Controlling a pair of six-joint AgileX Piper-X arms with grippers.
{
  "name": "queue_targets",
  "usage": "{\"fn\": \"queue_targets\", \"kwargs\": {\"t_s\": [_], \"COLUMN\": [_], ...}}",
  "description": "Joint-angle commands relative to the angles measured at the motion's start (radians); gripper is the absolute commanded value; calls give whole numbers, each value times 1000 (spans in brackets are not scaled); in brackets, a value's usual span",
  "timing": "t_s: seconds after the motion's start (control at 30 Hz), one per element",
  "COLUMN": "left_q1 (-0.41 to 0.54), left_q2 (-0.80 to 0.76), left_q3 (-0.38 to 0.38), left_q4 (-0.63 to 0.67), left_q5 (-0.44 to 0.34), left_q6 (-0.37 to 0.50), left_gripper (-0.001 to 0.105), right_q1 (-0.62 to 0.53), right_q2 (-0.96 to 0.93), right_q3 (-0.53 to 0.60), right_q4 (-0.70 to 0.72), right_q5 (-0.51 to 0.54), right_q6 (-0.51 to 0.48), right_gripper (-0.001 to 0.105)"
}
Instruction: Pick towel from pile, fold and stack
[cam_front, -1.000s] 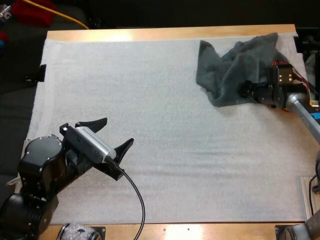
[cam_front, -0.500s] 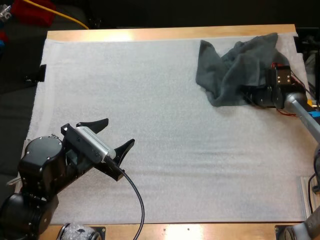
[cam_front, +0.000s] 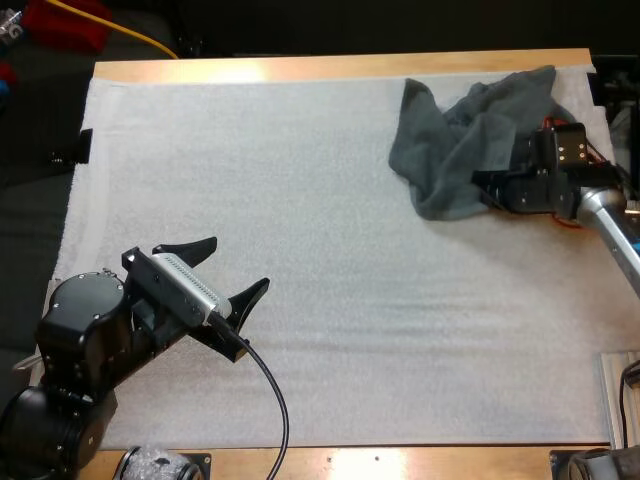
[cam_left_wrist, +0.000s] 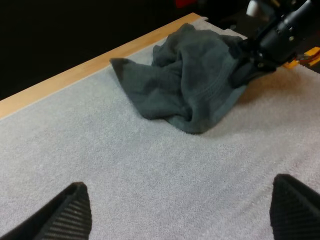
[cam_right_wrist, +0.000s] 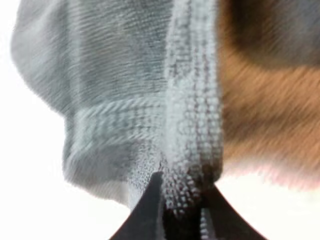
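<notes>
One crumpled towel (cam_front: 450, 140), right gripper (cam_front: 482, 187) pinching it, left gripper (cam_front: 238, 264) spread

right jaws farther into towel (cam_front: 452, 148)

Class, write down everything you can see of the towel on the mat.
The towel is dark grey-green, a soft terry-looking cloth with a stitched hem. It lies crumpled in loose folds at the far right of the white mat, close to the far edge of the table. The right gripper is shut on its near edge, pinching the hem from both sides.
</notes>
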Motion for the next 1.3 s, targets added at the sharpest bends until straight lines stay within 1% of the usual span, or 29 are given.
{"fn": "queue_targets", "kwargs": {"t_s": [0.0,0.17,0.33,0.43,0.57,0.7,0.8,0.87,0.93,1.0,1.1,1.17,1.27], "left_q1": [-5,-5,-5,-5,-5,-5,-5,-5,-5,-5,-5,-5,-5], "left_q2": [-3,-3,-3,-3,-3,-3,-3,-3,-3,-3,-3,-3,-3], "left_q3": [-5,-5,-5,-5,-5,-5,-5,-5,-5,-5,-5,-5,-5], "left_q4": [-11,-11,-11,-11,10,47,58,62,64,64,66,66,69], "left_q5": [10,10,10,10,10,27,61,101,117,123,123,123,123], "left_q6": [-12,-40,-40,-40,-40,-40,-40,-40,-40,-40,-40,-40,-40], "left_gripper": [71,71,71,71,71,71,71,71,71,71,71,71,71], "right_q1": [13,97,178,230,291,349,385,396,396,396,396,396,404], "right_q2": [-29,-135,-233,-280,-305,-305,-305,-299,-297,-294,-283,-275,-263], "right_q3": [-7,-7,-9,-13,-62,-134,-197,-237,-262,-286,-317,-326,-326], "right_q4": [37,115,118,109,110,96,69,44,14,-21,-92,-169,-273], "right_q5": [-15,-15,-15,-15,-15,-15,-6,-5,-15,-20,-85,-139,-150], "right_q6": [-19,-30,-20,10,61,67,72,107,137,167,229,287,343], "right_gripper": [1,1,1,1,1,1,1,1,1,1,1,1,1]}}
